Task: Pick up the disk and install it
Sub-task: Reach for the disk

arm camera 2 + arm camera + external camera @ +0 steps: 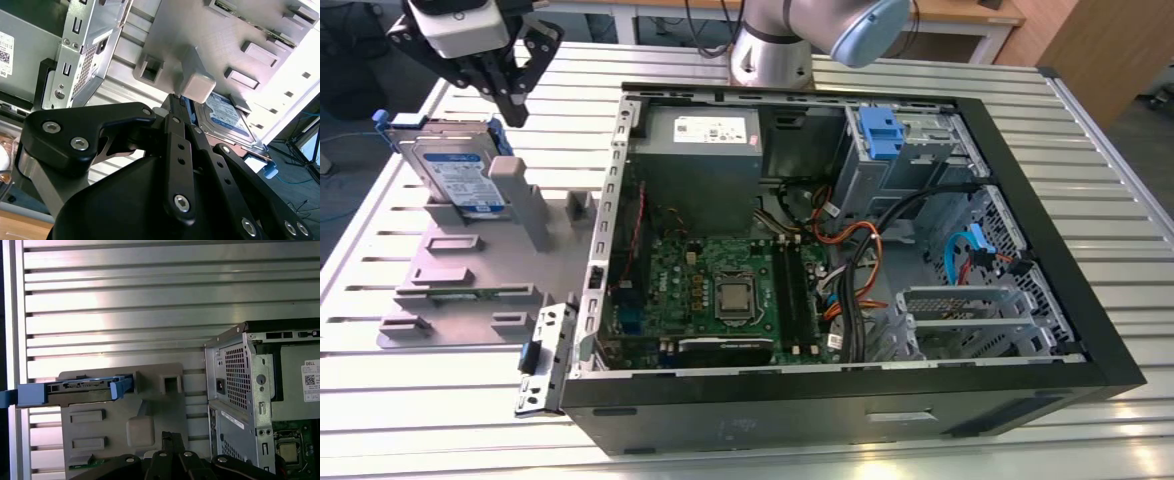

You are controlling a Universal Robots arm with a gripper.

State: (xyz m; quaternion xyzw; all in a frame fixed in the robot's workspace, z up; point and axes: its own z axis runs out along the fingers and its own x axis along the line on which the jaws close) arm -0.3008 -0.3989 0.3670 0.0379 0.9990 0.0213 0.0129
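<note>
In the exterior view we see the gripper (515, 105) at the upper left, above the desk (1067, 130). Its 2 fingers are pressed together with nothing between them, and the arm above it is cut off by the frame. The disk (454, 168) stands tilted on its edge in a grey fixture (460, 285), to the exterior view's left of the open computer case (787, 410). Its label faces us, and 1 lower corner is hidden behind an upright grey post (510, 190). The fingertips hang near the disk's top edge but apart from it.

In the second wrist view the gripper (175, 100) covers part of the disk (227, 117), leaving some label and a blue bracket tip. In the first wrist view the disk (80, 389) appears edge-on, so we cannot see its label, and its blue bracket runs off the frame's side. The gripper (167, 437) is cut off below its linkages.
</note>
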